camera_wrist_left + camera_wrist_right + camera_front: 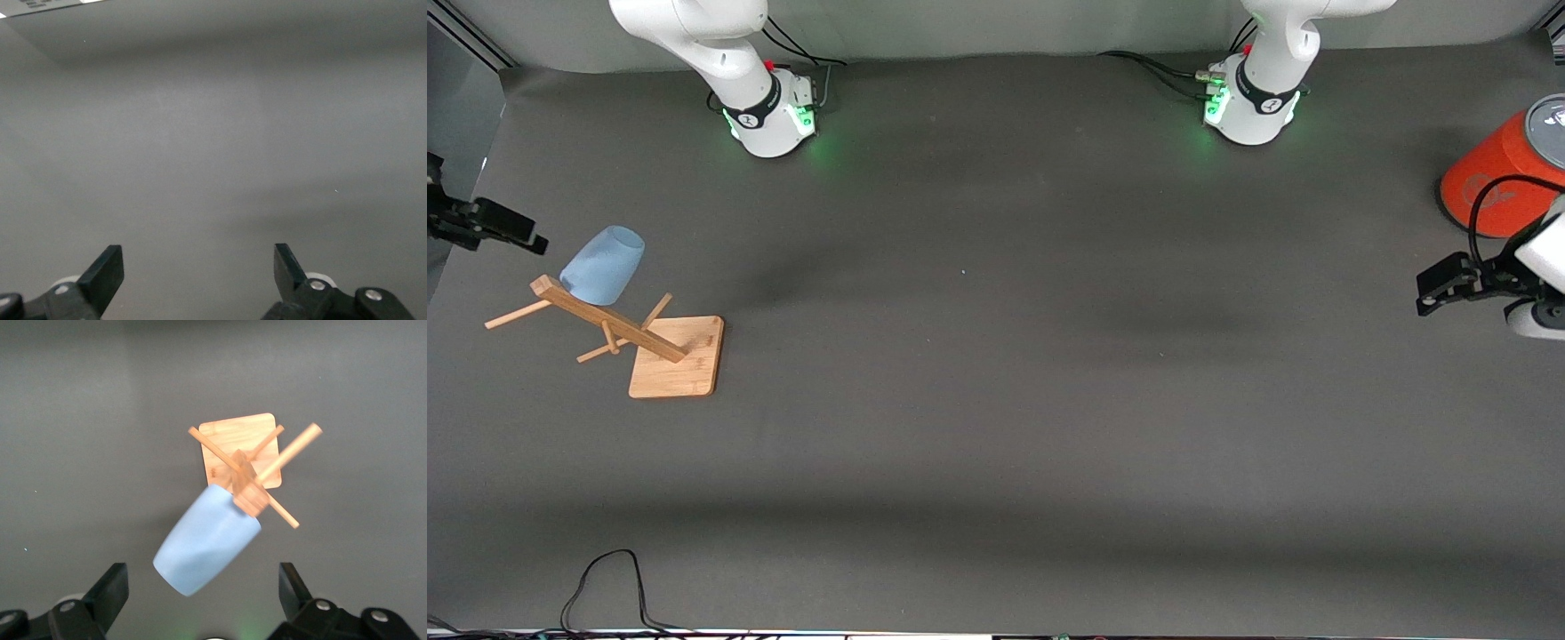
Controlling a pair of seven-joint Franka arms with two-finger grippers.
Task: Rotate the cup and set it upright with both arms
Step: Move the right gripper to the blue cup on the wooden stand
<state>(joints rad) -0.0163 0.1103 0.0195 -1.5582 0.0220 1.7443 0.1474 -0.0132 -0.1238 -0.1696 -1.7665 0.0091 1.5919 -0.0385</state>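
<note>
The pale-blue cup [603,265] hangs tilted, mouth down, on a peg of a wooden rack [676,357] at the right arm's end of the table. My right gripper [516,229] is up in the air beside the cup, open and empty. In the right wrist view the cup [207,550] points its closed base toward the open right gripper [201,580], with the rack's base [230,439] above it. My left gripper [1440,283] is open and empty over bare table at the left arm's end; the left wrist view shows the left gripper [199,257] over the mat only.
A large orange cylinder with a grey top [1503,173] stands by the left gripper at the table's edge. The dark mat [996,400] covers the table. Cables [605,587] lie at the edge nearest the front camera.
</note>
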